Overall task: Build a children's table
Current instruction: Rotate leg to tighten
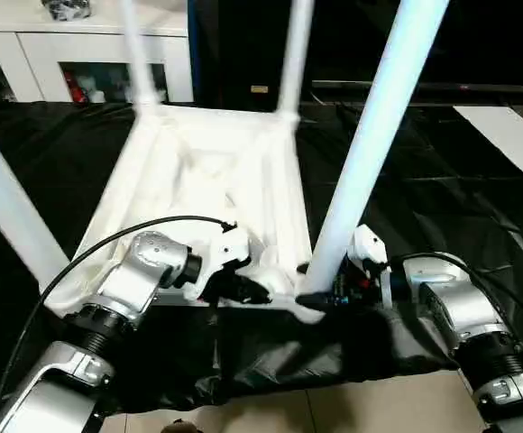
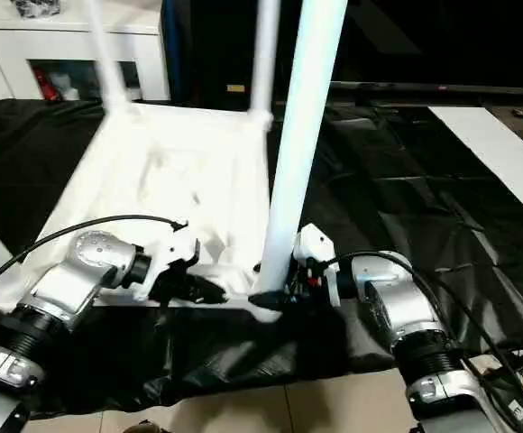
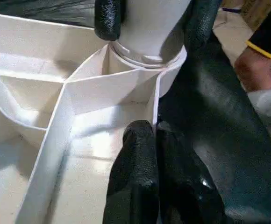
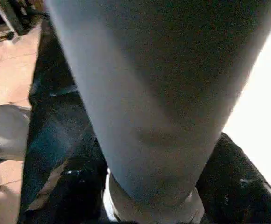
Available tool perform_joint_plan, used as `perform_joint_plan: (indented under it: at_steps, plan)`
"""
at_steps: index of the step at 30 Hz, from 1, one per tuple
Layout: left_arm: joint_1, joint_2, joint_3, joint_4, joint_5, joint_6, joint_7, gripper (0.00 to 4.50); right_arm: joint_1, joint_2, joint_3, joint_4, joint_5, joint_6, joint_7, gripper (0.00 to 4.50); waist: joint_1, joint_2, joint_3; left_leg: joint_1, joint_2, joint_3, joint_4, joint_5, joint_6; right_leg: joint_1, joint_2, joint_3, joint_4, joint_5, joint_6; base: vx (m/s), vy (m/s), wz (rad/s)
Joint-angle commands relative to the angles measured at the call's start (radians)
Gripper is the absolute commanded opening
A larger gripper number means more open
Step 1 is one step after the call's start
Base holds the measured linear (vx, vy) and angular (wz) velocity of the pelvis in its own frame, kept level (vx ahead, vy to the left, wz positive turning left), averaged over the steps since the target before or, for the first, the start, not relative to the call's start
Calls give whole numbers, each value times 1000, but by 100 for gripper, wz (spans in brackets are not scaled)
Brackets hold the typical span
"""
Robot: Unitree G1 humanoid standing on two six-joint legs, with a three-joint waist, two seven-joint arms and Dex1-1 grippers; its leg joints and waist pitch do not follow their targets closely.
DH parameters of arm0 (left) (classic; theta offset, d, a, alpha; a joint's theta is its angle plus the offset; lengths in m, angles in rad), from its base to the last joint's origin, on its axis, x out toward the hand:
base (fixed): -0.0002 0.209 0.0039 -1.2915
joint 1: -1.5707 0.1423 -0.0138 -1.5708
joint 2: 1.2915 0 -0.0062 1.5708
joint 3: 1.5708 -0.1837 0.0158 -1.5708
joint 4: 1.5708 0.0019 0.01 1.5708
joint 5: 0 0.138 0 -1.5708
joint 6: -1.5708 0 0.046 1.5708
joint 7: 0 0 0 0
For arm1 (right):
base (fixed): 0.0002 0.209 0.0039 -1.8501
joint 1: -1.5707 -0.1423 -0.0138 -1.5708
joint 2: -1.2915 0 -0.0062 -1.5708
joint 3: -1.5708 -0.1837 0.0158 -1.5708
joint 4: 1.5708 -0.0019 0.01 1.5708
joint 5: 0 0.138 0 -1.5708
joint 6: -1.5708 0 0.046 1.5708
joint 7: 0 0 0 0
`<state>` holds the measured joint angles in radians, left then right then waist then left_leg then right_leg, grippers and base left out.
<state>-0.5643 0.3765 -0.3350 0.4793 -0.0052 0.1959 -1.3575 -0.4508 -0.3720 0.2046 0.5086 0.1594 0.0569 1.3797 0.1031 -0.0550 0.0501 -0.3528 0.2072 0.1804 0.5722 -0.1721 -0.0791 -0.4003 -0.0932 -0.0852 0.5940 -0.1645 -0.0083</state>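
Upside down on a black crinkled cloth [image 1: 442, 207] covering the work surface: a white plastic rectangular table top [image 1: 203, 180] with ribbed underside facing up. Standing upright from its round corner sockets, four long white plastic tube legs: two at the far corners [image 1: 138, 54] [image 1: 295, 59], one at the near left [image 1: 9, 212], one at the near right [image 1: 370, 135]. Wrapped around the base of that near right leg, just above its socket, the right gripper [image 2: 275, 290], black fingers [image 4: 74, 186] spread to either side of the tube and lying against it, so partly open and closed on the leg. Just left of it, at the near edge of the top, the left gripper [image 1: 248, 290], its two black fingers [image 3: 140, 177] nearly closed, pinching a thin upright rib between them close to the same corner socket [image 3: 145, 60]. Seen from the left wrist, the right gripper's fingertips on both sides of the tube where it enters the socket. Beyond the cloth at far left, a white cabinet with glass doors [image 1: 81, 63]. Along the near edge, pale tiled floor [image 1: 361, 406]. On the right, beyond the cloth, a white flat panel [image 1: 509, 135].
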Motion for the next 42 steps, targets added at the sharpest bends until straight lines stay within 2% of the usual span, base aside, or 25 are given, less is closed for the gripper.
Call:
perform_joint_plan:
  at_steps: [1, 4, 8, 11, 12, 13, 14, 17, 18, 19, 21, 22, 24, 26, 29, 30, 31, 32, 34, 35, 37, 40, 41, 42]
  plan:
    - [-59, -22, 6, 6, -7, -13, 49, 0, 34, 31, 133, -38, -9, 11, 111, 230, -2, -1, -57, 5, 31, -5, -69, -286, 27, 42, -56, 47, -76, -365, -178, 0, 0, 0]
    - [-61, -20, 8, 14, -7, -18, 51, 0, 34, 35, 133, -37, -12, 10, 114, 212, -1, -1, -58, 5, 31, -6, -70, -276, 26, 43, -57, 47, -74, -360, -176, 0, 0, 0]
    - [-54, -27, 25, 15, -5, -14, 91, 0, 33, 58, 105, -14, -9, 6, 65, 205, -1, -2, -57, 5, 30, -6, -70, -281, 25, 42, -58, 47, -76, -375, -175, 0, 0, 0]
    - [-37, -36, 49, -16, 1, 23, 155, 0, 33, 106, 54, 10, -9, -6, -63, 203, -3, 2, -56, 6, 30, -6, -70, -287, 20, 40, -58, 48, -79, -391, -168, 0, 0, 0]
    - [-32, -39, 55, -25, 6, 35, 178, 0, 33, 121, 38, 19, -12, -10, -110, 203, -9, 1, -55, 6, 28, -9, -72, -305, 4, 39, -58, 45, -81, -426, -159, 0, 0, 0]
    - [-22, -45, 63, -42, 12, 56, 213, 0, 32, 141, 18, 34, -21, -24, -174, 200, -10, 3, -54, 9, 28, -10, -73, -313, 0, 37, -59, 45, -84, -439, -155, 0, 0, 0]
    - [-16, -49, 67, -52, 16, 68, 233, 0, 31, 151, 7, 44, -27, -34, -210, 198, -17, 1, -54, 7, 28, -12, -73, -323, -7, 37, -60, 44, -85, -462, -147, 0, 0, 0]
    - [25, -78, 81, -130, 31, 143, 317, 0, 26, 195, -32, 85, -47, -34, -361, 196, -29, -1, -53, 0, 28, -17, -75, -330, -13, 41, -61, 40, -88, -507, -122, 0, 0, 0]
    - [46, -96, 84, -173, 40, 177, 354, 0, 20, 222, -50, 106, -55, -21, -440, 196, -38, -3, -51, -1, 27, -18, -75, -334, -12, 39, -60, 39, -91, -518, -119, 0, 0, 0]
    - [46, -96, 84, -173, 40, 177, 354, 0, 20, 222, -50, 106, -55, -21, -440, 195, -45, -2, -52, 1, 24, -18, -74, -342, -11, 36, -59, 39, -95, -537, -115, 0, 0, 0]
    - [63, -130, 85, -215, 50, 219, 402, 0, 7, 268, -73, 137, -58, -1, -542, 194, -53, -4, -53, -4, 24, -19, -74, -329, -7, 38, -57, 39, -93, -516, -117, 0, 0, 0]
    - [73, -159, 73, -245, 62, 246, 435, 0, -8, 318, -96, 167, -65, 24, -654, 194, -58, -3, -52, -3, 24, -19, -74, -332, -8, 36, -56, 39, -94, -516, -118, 0, 0, 0]
    - [73, -176, 64, -253, 66, 258, 451, 0, -18, 345, -107, 186, -74, 31, -718, 194, -66, -1, -53, -5, 20, -22, -73, -338, -9, 38, -55, 35, -96, -530, -110, 0, 0, 0]
    - [73, -194, 53, -261, 67, 273, 472, 0, -30, 376, -118, 208, -83, 32, -784, 194, -69, 1, -55, -4, 20, -22, -74, -342, -11, 34, -54, 36, -97, -511, -108, 0, 0, 0]
    - [70, -206, 45, -269, 60, 292, 486, 0, -29, 395, -118, 192, -79, 13, -790, 194, -67, 6, -56, 2, 22, -20, -73, -356, -9, 31, -51, 39, -94, -461, -124, 0, 0, 0]
    - [69, -206, 46, -271, 62, 297, 488, 0, -28, 397, -121, 186, -77, 10, -787, 229, -66, 6, -56, -1, 22, -20, -74, -348, -5, 34, -50, 40, -90, -426, -133, 0, 0, 0]
    - [67, -205, 47, -269, 65, 296, 492, 0, -26, 396, -125, 179, -76, 11, -785, 229, -65, 10, -58, -2, 23, -19, -75, -336, -3, 36, -48, 40, -86, -387, -143, 0, 0, 0]
    - [62, -199, 51, -258, 68, 286, 485, 0, -24, 384, -124, 167, -72, 17, -756, 264, -66, 9, -58, -3, 23, -17, -75, -329, -1, 37, -46, 41, -83, -360, -153, 0, 0, 0]
    - [59, -189, 50, -247, 69, 270, 476, 0, -22, 368, -110, 159, -77, 14, -736, 267, -66, 12, -57, -3, 23, -17, -75, -331, 1, 39, -46, 41, -82, -346, -163, 0, 0, 0]
    - [60, -187, 49, -246, 69, 267, 476, 0, -21, 366, -108, 158, -80, 13, -736, 293, -65, 11, -58, -2, 23, -16, -74, -332, 1, 39, -48, 42, -82, -345, -167, 0, 0, 0]
    - [58, -162, 40, -236, 65, 238, 442, 0, -9, 325, -76, 130, -107, -13, -691, 293, -62, 10, -58, -1, 23, -15, -73, -330, 1, 40, -47, 41, -83, -340, -168, 0, 0, 0]
    - [53, -134, 31, -229, 57, 216, 393, 0, -4, 288, -61, 109, -105, -20, -622, 293, -61, 9, -57, -2, 24, -14, -73, -316, 11, 41, -48, 43, -79, -321, -175, 0, 0, 0]
    - [49, -105, 24, -219, 46, 185, 335, 0, -2, 252, -49, 97, -92, -33, -535, 293, -58, 5, -58, -2, 22, -14, -72, -312, 18, 44, -48, 42, -79, -327, -173, 0, 0, 0]
    - [49, -105, 24, -219, 46, 185, 335, 0, -2, 252, -49, 97, -92, -33, -535, 293, -57, 7, -58, -2, 23, -14, -72, -310, 19, 44, -48, 43, -77, -322, -175, 0, 0, 0]
